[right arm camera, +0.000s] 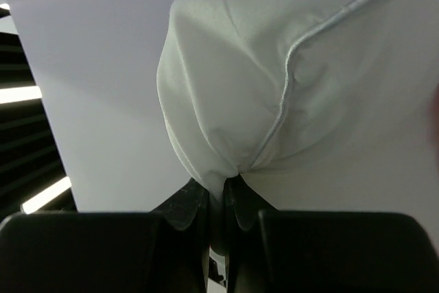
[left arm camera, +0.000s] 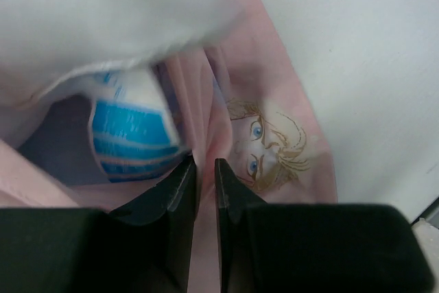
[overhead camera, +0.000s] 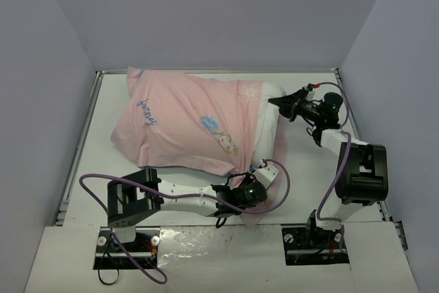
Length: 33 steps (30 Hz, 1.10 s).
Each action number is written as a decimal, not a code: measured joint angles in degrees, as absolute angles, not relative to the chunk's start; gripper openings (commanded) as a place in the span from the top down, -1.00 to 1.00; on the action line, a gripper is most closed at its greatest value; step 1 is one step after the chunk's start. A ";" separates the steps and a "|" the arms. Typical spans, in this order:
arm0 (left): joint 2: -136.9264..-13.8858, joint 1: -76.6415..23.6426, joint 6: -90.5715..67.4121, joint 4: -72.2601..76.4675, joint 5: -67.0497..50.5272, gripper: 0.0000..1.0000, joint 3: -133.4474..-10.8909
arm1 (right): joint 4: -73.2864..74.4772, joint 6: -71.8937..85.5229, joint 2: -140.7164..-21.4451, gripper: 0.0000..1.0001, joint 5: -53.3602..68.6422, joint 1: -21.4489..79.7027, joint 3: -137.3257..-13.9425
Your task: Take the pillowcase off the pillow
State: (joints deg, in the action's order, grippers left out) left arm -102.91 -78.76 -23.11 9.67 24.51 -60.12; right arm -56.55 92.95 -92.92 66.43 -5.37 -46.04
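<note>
The pink pillowcase [overhead camera: 182, 121] covers most of the white pillow [overhead camera: 269, 132], whose right end sticks out of the case's open mouth. My left gripper [overhead camera: 248, 173] is shut on the near edge of the pillowcase mouth [left arm camera: 206, 135], next to a printed blonde face [left arm camera: 267, 145] and the pillow's blue-and-white tag [left arm camera: 134, 135]. My right gripper [overhead camera: 282, 103] is shut on the pillow's far right corner [right arm camera: 226, 169], pinching the white fabric between its fingers.
The white tabletop [overhead camera: 110, 111] is walled by grey panels on the left, back and right. The right arm's base [overhead camera: 295, 239] stands at the front edge, right of the middle. A purple cable [overhead camera: 96, 183] loops by the left arm.
</note>
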 measured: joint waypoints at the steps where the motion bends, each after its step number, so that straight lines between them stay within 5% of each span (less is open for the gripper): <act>1: -102.85 -78.76 -23.51 10.11 24.80 0.70 -59.55 | -58.43 95.18 -93.51 1.00 66.85 -5.89 -46.04; 8: -100.29 -79.59 -25.91 9.47 27.33 0.63 -54.83 | -64.16 97.89 -93.49 1.00 69.54 -8.10 -46.41; 12: -96.55 -80.29 -26.87 6.81 29.34 0.28 -53.45 | -32.88 69.47 -91.42 1.00 67.16 -8.12 -56.05; 14: -93.73 -80.47 -26.98 5.48 30.37 -0.06 -53.47 | -18.87 54.61 -90.32 1.00 62.78 -7.88 -61.45; 20: -82.39 -81.30 -25.58 2.31 30.83 -0.45 -56.31 | 4.47 24.43 -84.93 0.96 51.90 -8.62 -64.12; 23: -76.93 -81.36 -25.45 2.31 30.30 -0.59 -58.37 | 11.25 14.66 -85.25 0.70 48.10 -9.02 -64.05; 27: -69.67 -80.01 -27.70 -1.37 31.79 -0.68 -58.87 | 14.98 5.48 -85.27 -0.34 46.68 -9.13 -63.35; 29: -66.17 -76.82 -30.44 -5.21 32.47 -0.71 -58.81 | 15.97 1.63 -85.19 -0.58 46.89 -9.52 -62.89; 33: -58.26 -66.72 -35.33 -10.52 34.04 -0.86 -56.99 | 17.28 -1.85 -84.29 -0.75 48.03 -10.28 -62.37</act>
